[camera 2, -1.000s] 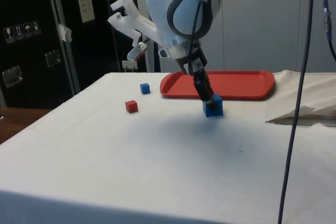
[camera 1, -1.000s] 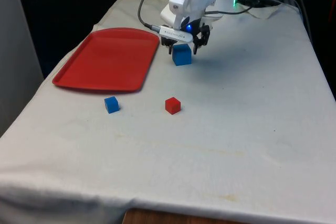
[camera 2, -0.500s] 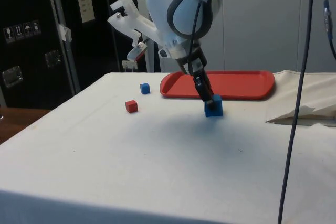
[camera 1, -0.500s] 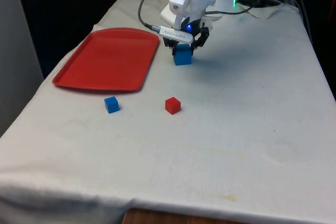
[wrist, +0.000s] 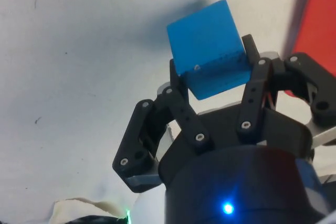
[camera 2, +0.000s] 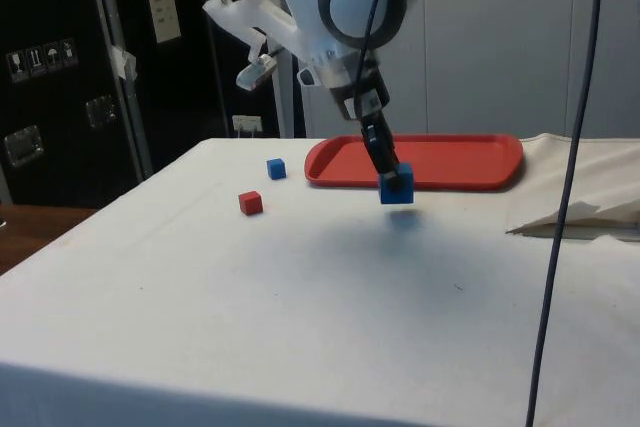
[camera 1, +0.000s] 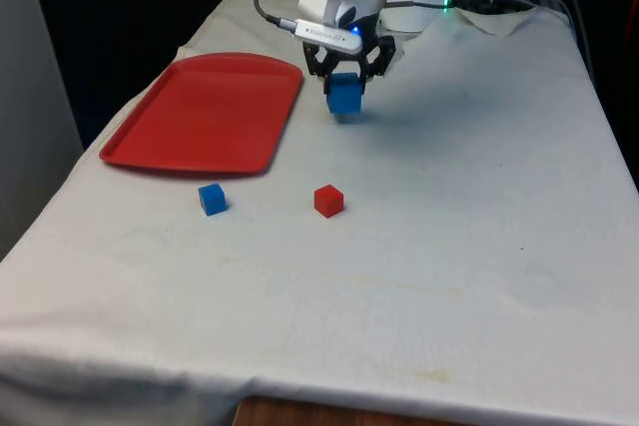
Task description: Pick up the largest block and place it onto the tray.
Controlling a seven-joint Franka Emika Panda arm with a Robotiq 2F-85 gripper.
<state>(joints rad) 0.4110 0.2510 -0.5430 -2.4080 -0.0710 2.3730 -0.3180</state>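
**Side view: large blue block clear of the worktop**

Side view shows the large blue block held in the air above the cloth, a faint shadow beneath it. Claw is clenched on the block, one finger on each of two opposite faces. Block hangs just beside the red tray, off its edge toward the front view's right. Nearer the front camera, a small blue block and a small red block rest on the worktop, apart from each other. A crumpled fold of cloth lies near the robot's end.
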